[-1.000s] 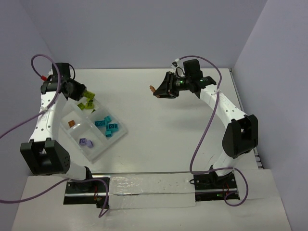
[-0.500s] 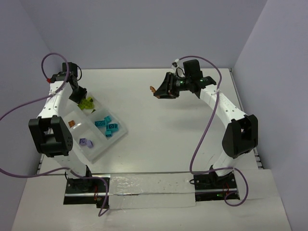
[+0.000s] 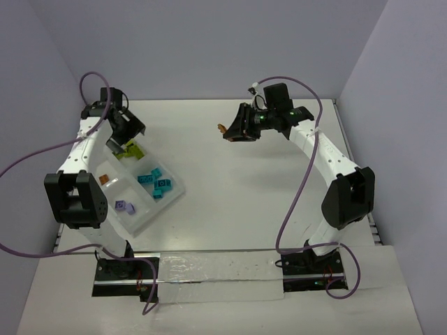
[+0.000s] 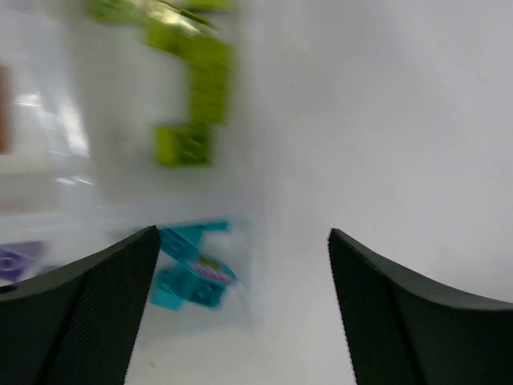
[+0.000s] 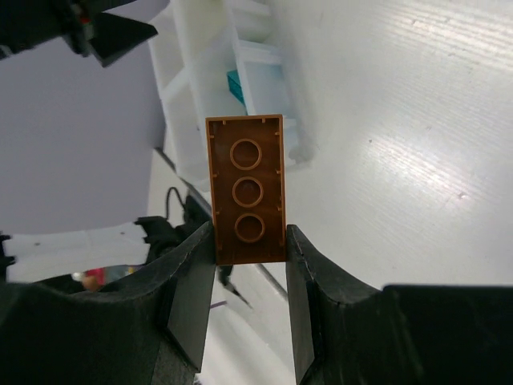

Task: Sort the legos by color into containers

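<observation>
The left gripper [image 3: 124, 138] now hangs over the far corner of the clear tray [image 3: 157, 209], close to where it was a moment ago. Its two fingers [image 4: 88, 313] are spread wide, and nothing is between them. Looking down from its wrist, the picture is blurry, but the green legos [image 4: 192, 96] show in one box of the tray and the teal legos [image 4: 188, 273] show in the next box. A bit of a purple lego [image 4: 16, 261] peeks out behind the left finger. The right gripper [image 3: 225, 130] is almost where it was before, up in the air over the far middle of the white table [image 3: 230, 195], well apart from the tray. It is pinching an orange brick [image 5: 245, 188] by its two long sides, and the three round holes on the brick's underside face the wrist camera. From above, the tray sits on the left side of the table. The green legos are in its far box, the teal legos are in its right box, one small orange lego [image 3: 103, 179] is in its left box, and the purple lego is in its near box.
</observation>
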